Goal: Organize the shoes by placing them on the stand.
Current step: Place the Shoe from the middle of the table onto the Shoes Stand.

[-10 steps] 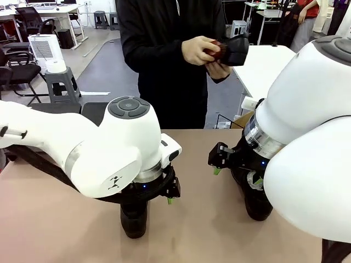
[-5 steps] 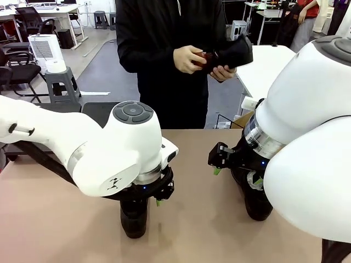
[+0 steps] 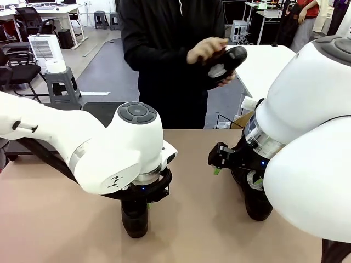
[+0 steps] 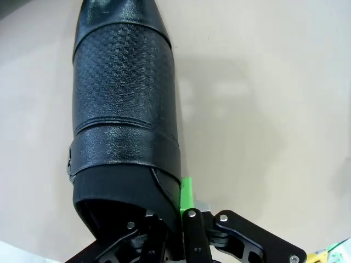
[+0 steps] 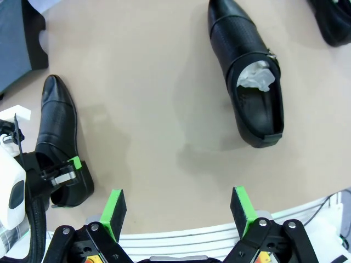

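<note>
The left claw (image 3: 143,204) is clenched on the heel rim of a glossy black shoe, referred to below as the grasped shoe (image 4: 123,109). One green pad (image 4: 186,192) is pressed against the outside of the heel collar; the other finger is hidden by the shoe. The grasped shoe is set sole-down on the bench (image 3: 49,224), and a textured upper and a small metal fitting at its side are seen in the left wrist view. A second shoe (image 5: 247,82), stuffed with white paper (image 5: 255,76), lies on the bench to the robot's right of the grasped shoe, apart from it and roughly parallel to it. The right claw (image 5: 178,209) is released, with its jaws spread wide and nothing between them. It is held over bare bench between the grasped shoe and the second shoe. A third shoe (image 5: 332,22) is partly seen at the edge of the right wrist view, on the far side of the second shoe from the grasped shoe. A fourth shoe (image 3: 227,60) is held in one hand (image 3: 205,50) of the person (image 3: 164,55), beyond the grasped shoe and well above it, past the far edge of the bench.
</note>
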You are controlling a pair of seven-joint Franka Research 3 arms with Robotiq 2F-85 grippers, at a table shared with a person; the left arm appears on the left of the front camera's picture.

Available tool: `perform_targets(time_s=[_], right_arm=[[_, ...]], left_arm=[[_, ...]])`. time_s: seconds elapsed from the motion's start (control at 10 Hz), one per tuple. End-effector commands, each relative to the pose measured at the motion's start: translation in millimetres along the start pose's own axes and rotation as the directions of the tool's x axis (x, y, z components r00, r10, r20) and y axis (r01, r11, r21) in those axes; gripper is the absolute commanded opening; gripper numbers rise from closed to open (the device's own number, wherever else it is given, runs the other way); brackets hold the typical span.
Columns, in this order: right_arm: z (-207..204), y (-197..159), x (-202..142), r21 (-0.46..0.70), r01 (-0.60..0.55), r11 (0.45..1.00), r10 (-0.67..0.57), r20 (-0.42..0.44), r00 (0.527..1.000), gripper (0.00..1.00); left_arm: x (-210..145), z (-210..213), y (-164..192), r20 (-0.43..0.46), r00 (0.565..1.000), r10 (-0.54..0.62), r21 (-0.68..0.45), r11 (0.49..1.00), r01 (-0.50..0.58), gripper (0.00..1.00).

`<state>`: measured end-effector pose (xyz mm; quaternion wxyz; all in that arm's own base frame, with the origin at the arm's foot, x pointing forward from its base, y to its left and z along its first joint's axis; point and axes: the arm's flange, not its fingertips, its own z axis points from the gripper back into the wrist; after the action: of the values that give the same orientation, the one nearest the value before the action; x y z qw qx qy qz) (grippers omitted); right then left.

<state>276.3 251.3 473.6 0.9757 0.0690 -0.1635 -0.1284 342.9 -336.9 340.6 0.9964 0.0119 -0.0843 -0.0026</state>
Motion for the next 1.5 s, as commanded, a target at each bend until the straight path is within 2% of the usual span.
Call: perform_targets(time_s=[0.0,0.2,0.4,0.6,0.7,0.8,0.9,1.0,1.1,1.2,1.3,1.4], right_arm=[[-1,2,4,0.02,-0.004,1.0,0.004,0.001,1.0,1.0],[-1,2,4,0.02,-0.004,1.0,0.004,0.001,1.0,1.0],[-1,2,4,0.02,-0.004,1.0,0.004,0.001,1.0,1.0],[-1,2,4,0.02,-0.004,1.0,0.004,0.001,1.0,1.0],[-1,2,4,0.02,-0.004,1.0,0.004,0.001,1.0,1.0],[-1,2,4,0.02,-0.004,1.0,0.004,0.001,1.0,1.0],[-1,2,4,0.02,-0.004,1.0,0.004,0.001,1.0,1.0],[-1,2,4,0.02,-0.004,1.0,0.004,0.001,1.0,1.0],[-1,2,4,0.02,-0.004,1.0,0.004,0.001,1.0,1.0],[-1,2,4,0.02,-0.004,1.0,0.004,0.001,1.0,1.0],[-1,2,4,0.02,-0.004,1.0,0.004,0.001,1.0,1.0],[-1,2,4,0.02,-0.004,1.0,0.004,0.001,1.0,1.0]], left_arm=[[0,7,0,0.021,1.0,0.017,0.019,1.0,-0.017,0.0],[-10,47,22,0.008,1.0,0.018,-0.028,0.999,-0.018,0.0],[-1,102,71,0.111,0.993,-0.043,-0.1,0.993,0.054,0.0],[13,145,128,0.211,0.974,-0.077,-0.103,0.99,0.1,0.0],[26,153,155,0.247,0.96,-0.133,-0.039,0.988,0.147,0.0],[29,158,159,0.245,0.969,-0.029,-0.038,0.998,0.04,0.0],[20,154,129,0.209,0.975,-0.08,-0.085,0.991,0.099,0.0],[20,154,129,0.209,0.975,-0.08,-0.085,0.991,0.099,0.0],[28,167,163,0.233,0.97,-0.067,-0.059,0.995,0.084,0.0],[38,169,192,0.326,0.944,-0.059,-0.001,0.998,0.063,0.0],[60,165,229,0.392,0.92,-0.018,0.08,0.997,-0.015,0.0],[83,159,262,0.461,0.887,-0.029,0.142,0.989,-0.041,0.0]])
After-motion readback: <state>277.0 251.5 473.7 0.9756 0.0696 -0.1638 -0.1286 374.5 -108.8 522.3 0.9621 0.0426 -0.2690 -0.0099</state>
